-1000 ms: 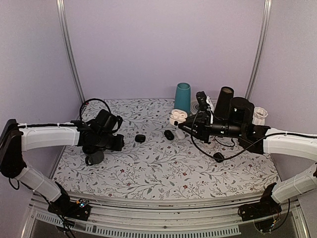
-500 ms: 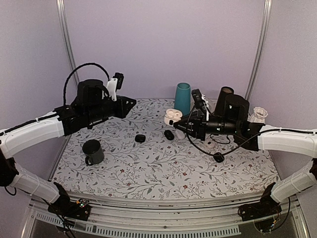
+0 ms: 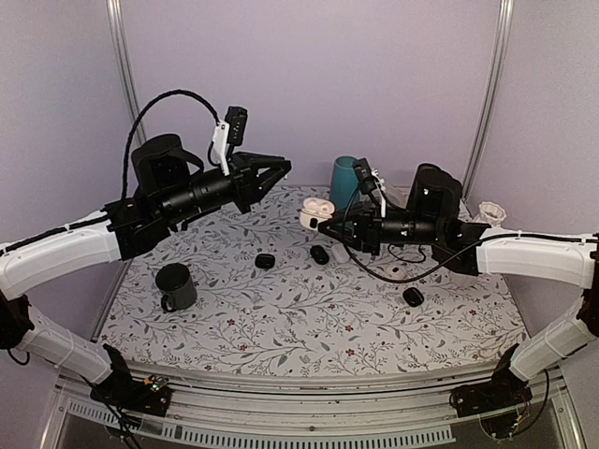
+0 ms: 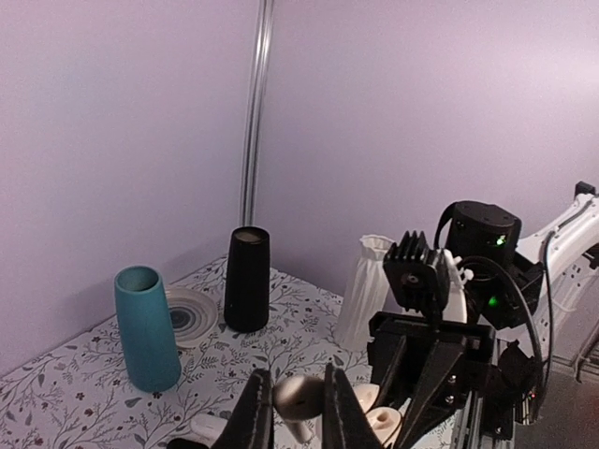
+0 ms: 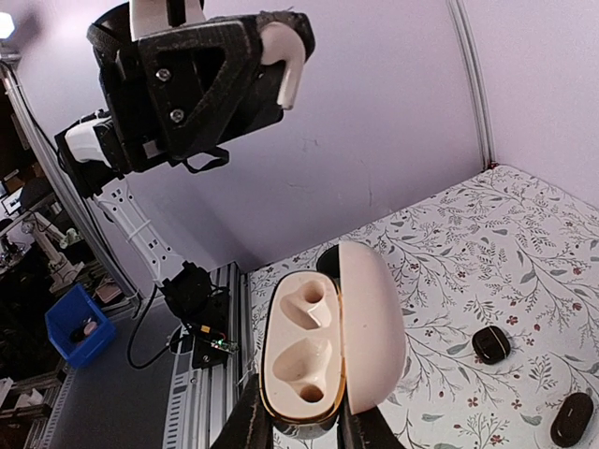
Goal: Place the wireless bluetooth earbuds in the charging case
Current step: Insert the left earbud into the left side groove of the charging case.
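Floral tabletop (image 3: 281,318), lilac walls (image 3: 318,84); left claw (image 3: 284,167) grips earbud (image 4: 299,398), right claw (image 3: 323,224) grips open charging case (image 5: 328,346).

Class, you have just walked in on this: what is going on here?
The left arm grips a white earbud in its jaws, raised in the air. The right arm grips the charging case in its jaws, lid open, also raised and turned toward the earbud. Both sockets in the case look empty, and earbud and case are apart, so nothing is inserted yet.
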Robot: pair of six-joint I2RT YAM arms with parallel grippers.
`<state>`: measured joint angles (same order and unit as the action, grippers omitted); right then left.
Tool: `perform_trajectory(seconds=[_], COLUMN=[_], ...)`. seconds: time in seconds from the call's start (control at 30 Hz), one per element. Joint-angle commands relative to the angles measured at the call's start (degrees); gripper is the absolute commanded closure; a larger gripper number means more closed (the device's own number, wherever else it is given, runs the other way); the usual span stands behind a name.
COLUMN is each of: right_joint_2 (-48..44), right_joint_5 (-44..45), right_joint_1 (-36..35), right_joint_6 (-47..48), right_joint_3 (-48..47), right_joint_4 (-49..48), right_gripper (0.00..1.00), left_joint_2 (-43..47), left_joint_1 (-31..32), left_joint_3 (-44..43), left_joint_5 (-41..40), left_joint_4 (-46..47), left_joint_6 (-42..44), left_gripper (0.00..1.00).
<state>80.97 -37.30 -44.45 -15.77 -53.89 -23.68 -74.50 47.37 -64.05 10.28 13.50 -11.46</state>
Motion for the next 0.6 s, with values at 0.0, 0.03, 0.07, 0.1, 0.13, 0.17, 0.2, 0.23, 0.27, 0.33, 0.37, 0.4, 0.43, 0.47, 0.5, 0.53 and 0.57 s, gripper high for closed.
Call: perform_trajectory(seconds=[0.0,0.03,0.07,0.1,0.13,0.17,0.2,0.23,0.27,0.33,0.37,0.4,0.43,0.47,0.5,0.53,0.57], right_joint_2=[0.6,0.4,0.2,-0.2,-0.6,-1.0,-1.3,-1.5,-1.8,-2.3,-2.5,-2.7,-2.9,-3.0,-3.2,-3.5,-3.6], right_joint_5=[0.0,0.7,2.1,3.7,5.8,8.0,10.1,12.1,13.9,17.0,18.1,18.9,19.3,20.0,20.8,21.5,22.5], right_joint_1=[0.2,0.0,-0.3,-0.8,-1.5,-2.1,-2.7,-3.2,-3.5,-3.9,-4.0,-4.1,-4.3,-4.5,-4.8,-5.2,-5.7], right_joint_6=[-1.5,-1.5,-1.3,-1.0,0.2,1.3,2.2,3.5,4.1,4.9,5.2,5.4,5.4,5.6,5.7,6.0,6.5], right_joint_3=[-2.7,-2.9,-2.9,-2.9,-2.8,-2.8,-2.7,-2.8,-2.8,-2.7,-2.7,-2.7,-2.8,-2.9,-3.0,-3.0,-3.0], right_joint_4=[-2.2,-2.2,-2.2,-2.0,-1.9,-1.5,-1.2,-0.9,-0.7,-0.5,-0.6,-0.7,-0.7,-0.7,-0.7,-0.7,-0.8], right_gripper=[0.98,0.98,0.98,0.98,0.98,0.98,0.98,0.98,0.98,0.98,0.98,0.98,0.98,0.98,0.98,0.98,0.98], left_joint_2=[0.0,-0.1,-0.3,-0.5,-0.7,-0.8,-0.8,-0.9,-1.0,-1.0,-1.1,-1.2,-1.4,-1.6,-1.8,-2.2,-2.4], left_joint_1=[1.9,2.2,2.4,2.7,3.0,3.3,3.6,4.0,4.4,5.1,5.4,5.8,6.2,6.5,6.9,7.3,7.7], left_joint_3=[-1.2,-1.2,-1.3,-1.4,-1.5,-1.5,-1.6,-1.7,-1.7,-1.6,-1.6,-1.5,-1.4,-1.3,-1.4,-1.4,-1.4], left_joint_5=[5.2,5.3,5.4,5.5,5.5,5.5,5.3,4.9,4.4,3.3,2.6,1.9,1.1,0.3,-0.7,-1.7,-3.0], left_joint_4=[5.3,5.6,5.8,5.8,5.9,6.0,6.1,6.2,6.1,6.2,6.1,6.1,6.2,6.1,6.0,5.8,5.7], left_joint_6=[3.0,3.2,3.5,3.7,4.1,4.3,4.6,5.0,5.5,6.4,7.0,7.6,8.2,9.0,9.6,10.4,11.0], left_gripper=[0.88,0.88,0.88,0.88,0.88,0.88,0.88,0.88,0.88,0.88,0.88,0.88,0.88,0.88,0.88,0.88,0.88])
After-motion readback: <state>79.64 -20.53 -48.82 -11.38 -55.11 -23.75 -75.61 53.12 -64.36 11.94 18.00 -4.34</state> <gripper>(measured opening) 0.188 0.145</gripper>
